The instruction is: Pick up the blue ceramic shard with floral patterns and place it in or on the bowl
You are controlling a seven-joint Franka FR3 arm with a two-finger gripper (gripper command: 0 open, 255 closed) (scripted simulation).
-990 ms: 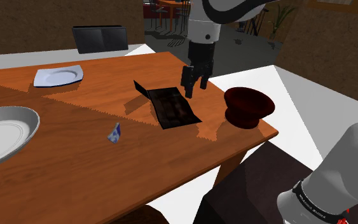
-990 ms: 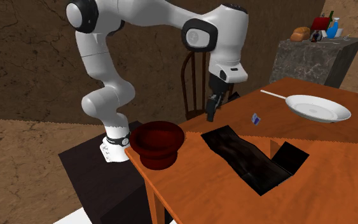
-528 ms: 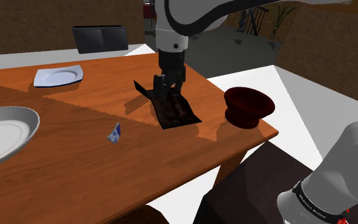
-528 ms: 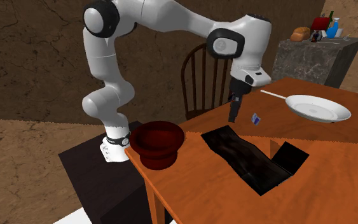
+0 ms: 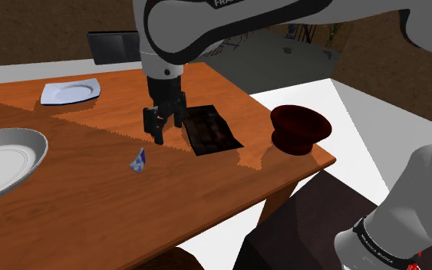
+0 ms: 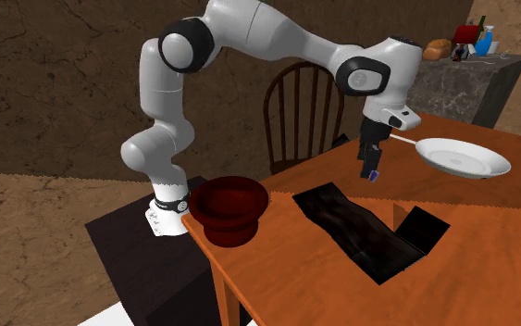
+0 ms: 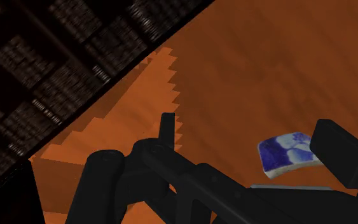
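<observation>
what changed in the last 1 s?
The gripper swept toward the shoulder view's left, from near the dark red bowl across the dark mat, and now hangs close to the blue-and-white shard. Its fingers are open and nothing has been grasped. The shard, bowl, mat and both white plates stayed put on the table.

Blue-white shard (image 5: 138,160), seemingly tilted, lies well apart from dark-red bowl (image 5: 300,126).

The worktop (image 5: 91,207) carries 1 blue-and-white shard (image 5: 138,160), 1 dark red bowl (image 5: 300,126) and 1 dark tray (image 5: 210,132). White plates number 2: 1 round plate (image 5: 3,161) at left, 1 squarish plate (image 5: 70,93) upper left.
</observation>
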